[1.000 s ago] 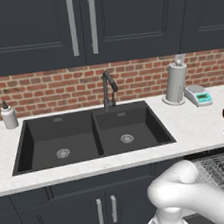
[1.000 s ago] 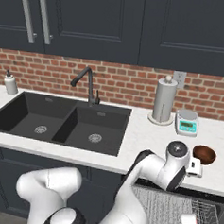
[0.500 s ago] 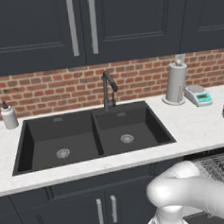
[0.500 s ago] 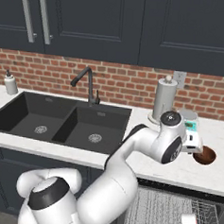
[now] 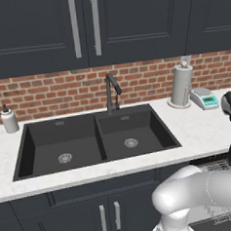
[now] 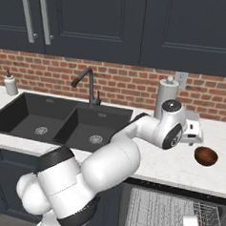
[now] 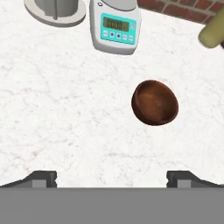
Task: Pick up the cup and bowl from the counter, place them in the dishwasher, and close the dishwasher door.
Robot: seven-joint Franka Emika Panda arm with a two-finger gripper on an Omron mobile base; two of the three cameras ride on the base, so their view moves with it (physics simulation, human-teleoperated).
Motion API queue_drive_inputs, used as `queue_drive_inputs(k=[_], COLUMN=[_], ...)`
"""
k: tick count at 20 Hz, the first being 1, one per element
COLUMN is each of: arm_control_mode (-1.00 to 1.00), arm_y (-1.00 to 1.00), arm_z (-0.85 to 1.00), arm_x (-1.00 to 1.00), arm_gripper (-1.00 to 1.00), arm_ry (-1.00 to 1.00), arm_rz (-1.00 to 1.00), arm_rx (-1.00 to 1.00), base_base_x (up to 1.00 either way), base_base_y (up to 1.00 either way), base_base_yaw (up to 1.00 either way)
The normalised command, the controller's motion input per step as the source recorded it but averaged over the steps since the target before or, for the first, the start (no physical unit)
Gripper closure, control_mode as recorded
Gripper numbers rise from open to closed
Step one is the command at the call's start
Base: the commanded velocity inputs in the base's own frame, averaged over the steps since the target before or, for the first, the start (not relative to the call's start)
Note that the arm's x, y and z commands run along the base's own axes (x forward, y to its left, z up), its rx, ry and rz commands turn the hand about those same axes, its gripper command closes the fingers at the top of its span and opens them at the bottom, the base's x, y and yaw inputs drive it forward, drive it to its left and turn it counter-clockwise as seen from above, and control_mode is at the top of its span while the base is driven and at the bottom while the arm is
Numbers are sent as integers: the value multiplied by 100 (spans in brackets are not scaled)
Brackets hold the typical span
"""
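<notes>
Bowl, small, dark reddish-brown and rounded (image 7: 155, 103), sits upright on the white, lightly speckled stone counter (image 7: 65, 109), seen from above in the hand view. It lies ahead of the two-finger gripper (image 7: 111, 178) and off toward the side of the right-hand fingertip (image 7: 186, 178), well apart from both tips and touching neither. The two dark fingertips stand spread wide with nothing between them but bare stone. Beyond the bowl, near it but not touching, is a white kitchen scale with a turquoise display panel (image 7: 115, 26); beside that stands the round grey base of the paper towel holder (image 7: 56, 9).

From the right base view the bowl (image 6: 206, 156) rests near the counter's front edge, with the arm's wrist raised above the counter just to its left, in front of the paper towel roll (image 6: 166, 97). Below the counter the dishwasher's grey wire rack (image 6: 165, 216) is pulled out, and the small white cup (image 6: 191, 222) lies on its side in it.
</notes>
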Motion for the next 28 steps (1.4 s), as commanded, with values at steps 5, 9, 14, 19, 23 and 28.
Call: queue_drive_inputs(k=[5,9,14,19,23,28], arm_control_mode=[-100,-100,-100,-100,-100,-100], arm_y=[0,-7,-24,-13,-5,-14], arm_z=[0,0,0,-8,-14,-17], arm_x=[17,19,16,16,5,10], arm_gripper=[-100,-100,-100,-100,-100,-100], arm_ry=[14,18,19,13,6,3], arm_rz=[0,0,1,0,1,3], arm_rx=[0,2,9,10,6,4], base_base_x=[0,0,0,0,0,0], base_base_y=[0,0,0,0,0,0], base_base_yaw=[0,0,0,0,0,0])
